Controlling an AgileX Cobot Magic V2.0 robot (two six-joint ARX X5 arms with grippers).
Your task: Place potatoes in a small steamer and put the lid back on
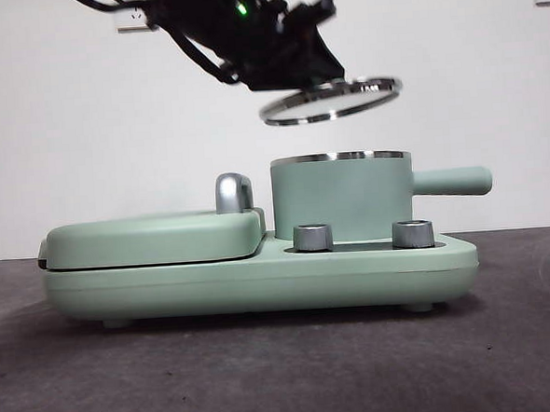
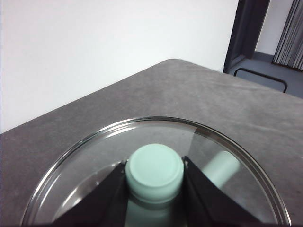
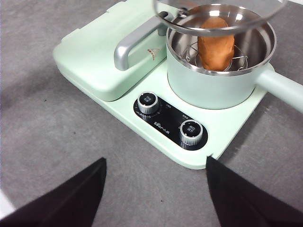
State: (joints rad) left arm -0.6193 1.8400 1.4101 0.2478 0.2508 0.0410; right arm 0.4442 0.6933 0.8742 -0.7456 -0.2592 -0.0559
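The potato (image 3: pixel 216 43) stands on a wire rack inside the steamer (image 1: pixel 342 197), its long axis tilted a little from upright. The steamer sits on the green cooker base (image 1: pixel 261 277), its handle (image 1: pixel 451 181) pointing away from the griddle cover (image 1: pixel 151 237). The lid (image 1: pixel 331 101) hangs tilted above the pot, apart from its rim, the left gripper (image 2: pixel 154 182) pinching its knob (image 2: pixel 154 171). The right gripper (image 3: pixel 156 189) waits spread wide, well back from the cooker.

The front view looks level from table height, close to the steamer (image 1: pixel 342 197). The left wrist view looks straight down its gripper (image 2: pixel 154 172) onto the lid (image 2: pixel 156 142) — very near. The right wrist view looks down from farther back — sharing steamer and lid.
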